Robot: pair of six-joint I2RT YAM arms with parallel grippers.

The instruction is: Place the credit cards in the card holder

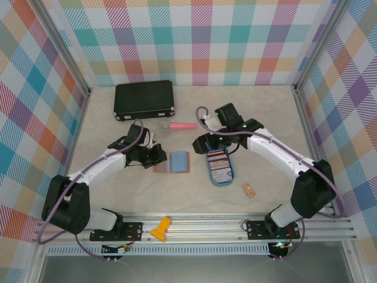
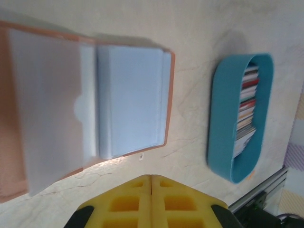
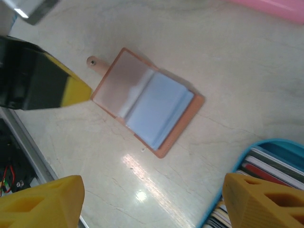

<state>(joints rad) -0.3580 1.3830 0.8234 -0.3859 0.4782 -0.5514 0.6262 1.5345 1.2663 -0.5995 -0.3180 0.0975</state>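
The card holder (image 3: 147,102) is seen lying open on the counter (image 3: 228,61), its clear pockets facing up and none of them visibly filled. The credit cards (image 2: 247,102) are stacked on edge in the blue tray (image 2: 221,118), just beside the holder. The left gripper (image 2: 151,190) is shut, its tip in the air above the holder's edge near the strap tab. The cover is not pinched. The right gripper (image 3: 153,190) is held wide open with nothing in it, above the far end of the tray.

The step in hand is judged to be fetching a card. A descent onto the stack is called for, and a single card must be pinched and separated from its neighbours.
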